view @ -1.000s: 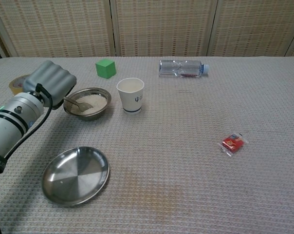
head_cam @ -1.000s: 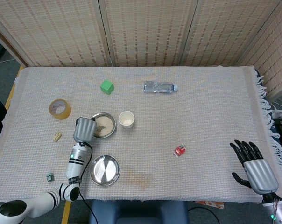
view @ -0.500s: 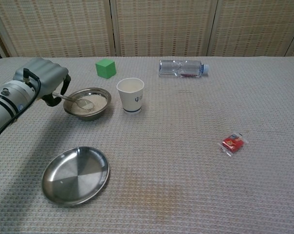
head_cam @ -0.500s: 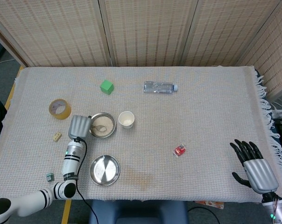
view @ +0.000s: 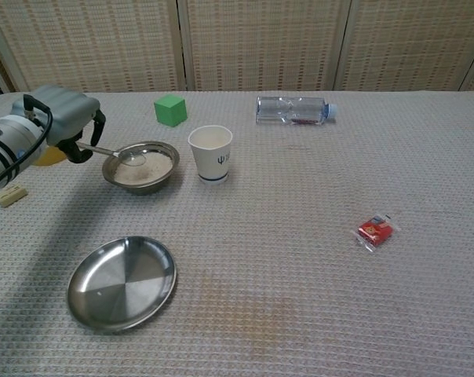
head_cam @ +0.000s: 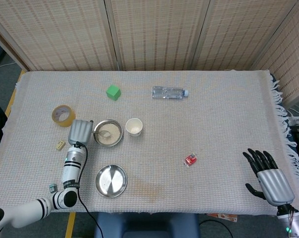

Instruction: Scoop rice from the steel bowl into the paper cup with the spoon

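Note:
A steel bowl (head_cam: 109, 133) (view: 141, 166) holding rice sits left of centre, with the white paper cup (head_cam: 133, 127) (view: 210, 153) just to its right. My left hand (head_cam: 80, 131) (view: 55, 122) is at the bowl's left side and grips the handle of a metal spoon (view: 116, 153) (head_cam: 101, 133). The spoon's bowl hangs over the rice with a little rice in it. My right hand (head_cam: 268, 174) lies near the table's front right corner, fingers spread, holding nothing; the chest view does not show it.
An empty steel plate (head_cam: 111, 180) (view: 122, 283) lies in front of the bowl. A green cube (head_cam: 113, 92), a clear bottle (head_cam: 169, 92), a tape roll (head_cam: 63, 115), a red packet (head_cam: 190, 159) and a small beige block (view: 10, 195) are scattered around.
My left hand has turned and risen a little, still at the bowl's left side. The spoon has come up out of the rice and now hangs above it.

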Tool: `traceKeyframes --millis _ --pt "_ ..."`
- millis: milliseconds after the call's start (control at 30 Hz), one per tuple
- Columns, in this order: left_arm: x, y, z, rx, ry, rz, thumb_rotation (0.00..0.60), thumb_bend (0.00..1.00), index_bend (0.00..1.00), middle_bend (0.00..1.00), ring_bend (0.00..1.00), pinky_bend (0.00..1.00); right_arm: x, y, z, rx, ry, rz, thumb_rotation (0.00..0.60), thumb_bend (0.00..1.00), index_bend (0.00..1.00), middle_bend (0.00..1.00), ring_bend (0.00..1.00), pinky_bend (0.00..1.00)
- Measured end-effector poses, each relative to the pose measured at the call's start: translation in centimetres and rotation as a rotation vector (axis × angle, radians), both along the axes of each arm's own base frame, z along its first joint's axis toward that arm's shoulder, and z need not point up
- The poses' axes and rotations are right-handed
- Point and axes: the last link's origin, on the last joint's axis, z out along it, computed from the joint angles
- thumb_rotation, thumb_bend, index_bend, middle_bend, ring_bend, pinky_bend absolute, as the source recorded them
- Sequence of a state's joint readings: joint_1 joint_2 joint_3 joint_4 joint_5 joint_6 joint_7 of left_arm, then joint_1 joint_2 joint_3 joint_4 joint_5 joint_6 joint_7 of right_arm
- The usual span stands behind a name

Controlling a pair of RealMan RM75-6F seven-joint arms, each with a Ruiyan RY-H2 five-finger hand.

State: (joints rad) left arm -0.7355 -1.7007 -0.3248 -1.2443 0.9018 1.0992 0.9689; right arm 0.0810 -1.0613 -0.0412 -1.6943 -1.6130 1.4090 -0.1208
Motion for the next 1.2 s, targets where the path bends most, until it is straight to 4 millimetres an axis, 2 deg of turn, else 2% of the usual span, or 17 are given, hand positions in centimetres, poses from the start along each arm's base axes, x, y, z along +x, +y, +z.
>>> traceKeyframes --millis 167,367,733,1033,1200 --pt "-0.1 0.4 0.3 -0.001 -0.013 0.024 0.600 0.45 0.91 1.00 1.00 1.00 0.0 -0.1 0.0 -0.001 -0.002 -0.001 0.600 0.15 0.00 0.00 0.00 0.00" --pt "0.9 0.7 0.9 -0.001 -0.038 0.025 0.600 0.45 0.91 1.00 1.00 1.00 0.0 -0.1 0.2 -0.002 -0.005 -0.003 0.600 0.15 0.00 0.00 0.00 0.00" --pt "5.2 1.5 1.8 0.005 -0.050 -0.004 0.600 0.45 0.91 1.00 1.00 1.00 -0.1 -0.1 0.4 -0.002 -0.013 -0.007 0.600 0.15 0.00 0.00 0.00 0.00" --pt "8.1 2.4 1.2 -0.010 -0.055 0.005 0.600 0.45 0.91 1.00 1.00 1.00 -0.3 -0.4 0.8 -0.008 -0.026 -0.017 0.600 0.15 0.00 0.00 0.00 0.00" --pt "8.8 3.2 0.8 -0.010 -0.056 0.022 0.600 0.45 0.91 1.00 1.00 1.00 -0.5 -0.5 1.0 -0.008 -0.034 -0.024 0.600 0.15 0.00 0.00 0.00 0.00"
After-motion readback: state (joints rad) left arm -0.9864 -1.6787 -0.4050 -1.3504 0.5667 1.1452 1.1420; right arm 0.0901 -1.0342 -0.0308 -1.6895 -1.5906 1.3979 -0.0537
